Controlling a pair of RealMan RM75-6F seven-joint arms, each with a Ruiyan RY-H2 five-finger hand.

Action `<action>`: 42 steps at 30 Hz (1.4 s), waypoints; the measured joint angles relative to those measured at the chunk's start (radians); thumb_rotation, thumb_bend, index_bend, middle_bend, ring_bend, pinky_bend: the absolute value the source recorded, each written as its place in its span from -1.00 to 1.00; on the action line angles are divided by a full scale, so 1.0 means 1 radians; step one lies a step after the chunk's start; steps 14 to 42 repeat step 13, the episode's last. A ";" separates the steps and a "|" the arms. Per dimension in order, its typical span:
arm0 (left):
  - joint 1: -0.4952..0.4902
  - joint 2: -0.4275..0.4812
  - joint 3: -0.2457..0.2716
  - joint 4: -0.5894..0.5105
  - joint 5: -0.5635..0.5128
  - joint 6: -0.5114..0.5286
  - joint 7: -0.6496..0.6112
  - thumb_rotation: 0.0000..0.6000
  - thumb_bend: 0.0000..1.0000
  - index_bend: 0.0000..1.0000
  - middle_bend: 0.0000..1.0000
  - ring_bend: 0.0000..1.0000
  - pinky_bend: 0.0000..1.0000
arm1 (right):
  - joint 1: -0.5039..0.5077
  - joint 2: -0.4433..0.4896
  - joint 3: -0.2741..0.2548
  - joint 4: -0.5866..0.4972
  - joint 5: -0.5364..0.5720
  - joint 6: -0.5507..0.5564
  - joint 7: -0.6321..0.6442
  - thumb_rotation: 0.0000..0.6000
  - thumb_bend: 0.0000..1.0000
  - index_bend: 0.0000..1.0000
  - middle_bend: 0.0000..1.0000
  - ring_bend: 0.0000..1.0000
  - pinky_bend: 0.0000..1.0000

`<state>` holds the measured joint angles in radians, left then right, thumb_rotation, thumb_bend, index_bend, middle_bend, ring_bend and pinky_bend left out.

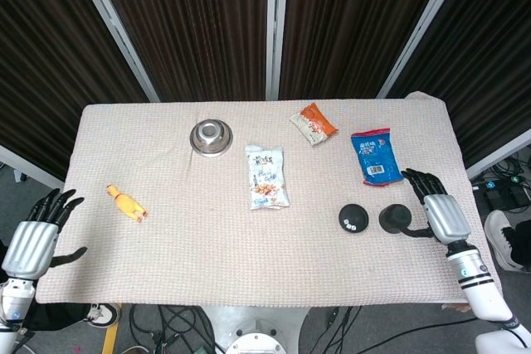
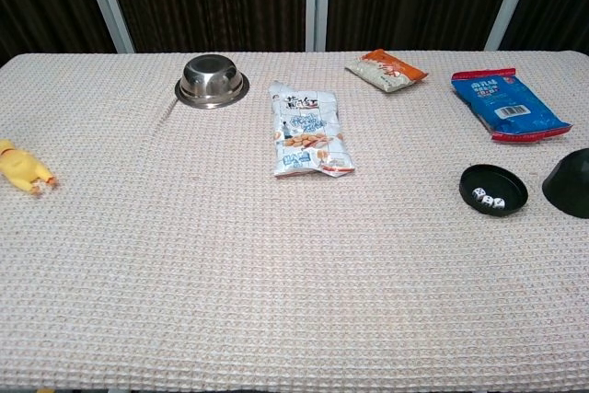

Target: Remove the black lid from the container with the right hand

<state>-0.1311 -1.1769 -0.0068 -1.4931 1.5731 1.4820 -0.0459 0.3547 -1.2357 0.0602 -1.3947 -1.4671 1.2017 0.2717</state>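
Observation:
The black container (image 1: 353, 219) lies uncovered on the cloth at the front right, a shallow dish (image 2: 493, 190) with small white dice inside. The black lid (image 1: 396, 218) stands on the table just right of it, dome up, cut by the right edge in the chest view (image 2: 570, 184). My right hand (image 1: 437, 214) lies directly right of the lid with its fingers spread and nothing held; whether its thumb still touches the lid is unclear. My left hand (image 1: 33, 242) hangs open off the table's front left corner. Neither hand shows in the chest view.
A steel bowl (image 1: 211, 136) is at the back left and a white snack bag (image 1: 266, 177) in the middle. An orange packet (image 1: 314, 123) and a blue packet (image 1: 374, 156) lie at the back right. A yellow rubber chicken (image 1: 125, 202) rests at the left.

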 measured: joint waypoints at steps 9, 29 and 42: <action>0.003 0.000 -0.006 0.005 0.005 0.020 -0.018 1.00 -0.82 -0.70 -0.87 -1.00 -0.76 | -0.109 0.029 -0.025 -0.081 -0.041 0.193 -0.393 1.00 -0.93 -1.00 -0.99 -1.00 -1.00; 0.005 0.000 -0.008 0.009 0.009 0.028 -0.019 1.00 -0.81 -0.70 -0.87 -1.00 -0.76 | -0.165 0.038 -0.033 -0.099 -0.034 0.246 -0.439 1.00 -0.93 -1.00 -0.99 -1.00 -1.00; 0.005 0.000 -0.008 0.009 0.009 0.028 -0.019 1.00 -0.81 -0.70 -0.87 -1.00 -0.76 | -0.165 0.038 -0.033 -0.099 -0.034 0.246 -0.439 1.00 -0.93 -1.00 -0.99 -1.00 -1.00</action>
